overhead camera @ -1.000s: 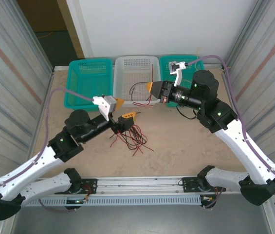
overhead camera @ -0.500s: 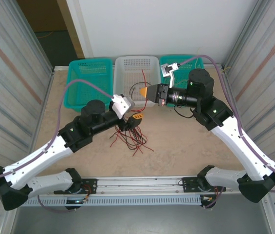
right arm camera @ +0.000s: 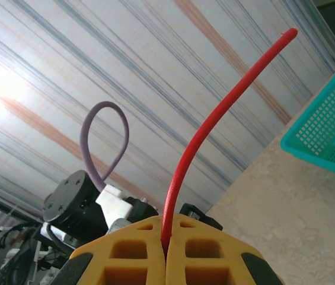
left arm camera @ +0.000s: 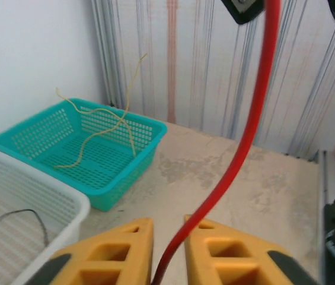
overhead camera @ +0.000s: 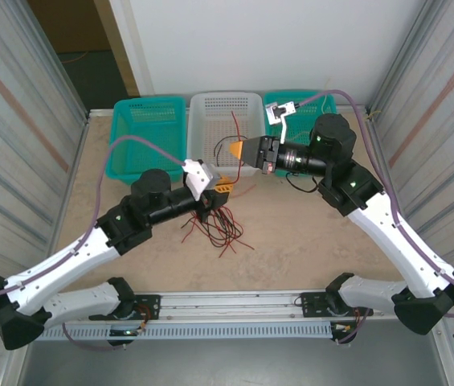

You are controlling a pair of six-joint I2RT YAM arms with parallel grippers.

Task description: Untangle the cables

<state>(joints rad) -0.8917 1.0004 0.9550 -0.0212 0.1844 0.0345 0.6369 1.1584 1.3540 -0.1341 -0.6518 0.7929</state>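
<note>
My right gripper (overhead camera: 238, 150) hovers at the front rim of the white basket, shut on a red cable (overhead camera: 235, 127) whose free end curves upward; in the right wrist view the red cable (right arm camera: 197, 142) comes out of the closed gripper (right arm camera: 166, 221). Just below it, my left gripper (overhead camera: 222, 186) is over the table. Its jaws (left arm camera: 168, 221) stand slightly apart, and the red cable (left arm camera: 244, 130) runs up between them, brushing the right finger (left arm camera: 214, 249). A tangle of red and black cables (overhead camera: 214, 225) lies on the table under the left gripper.
Three baskets line the far edge: a teal basket (overhead camera: 148, 133) on the left, the white basket (overhead camera: 225, 108) with a black cable (overhead camera: 225, 145), and a teal basket (left arm camera: 96, 154) on the right holding a yellow cable (left arm camera: 96, 130). Corrugated walls close both sides.
My left arm has shifted slightly right, keeping its gripper below the right gripper. My right gripper has shifted left with the red cable, whose end now stands up.
</note>
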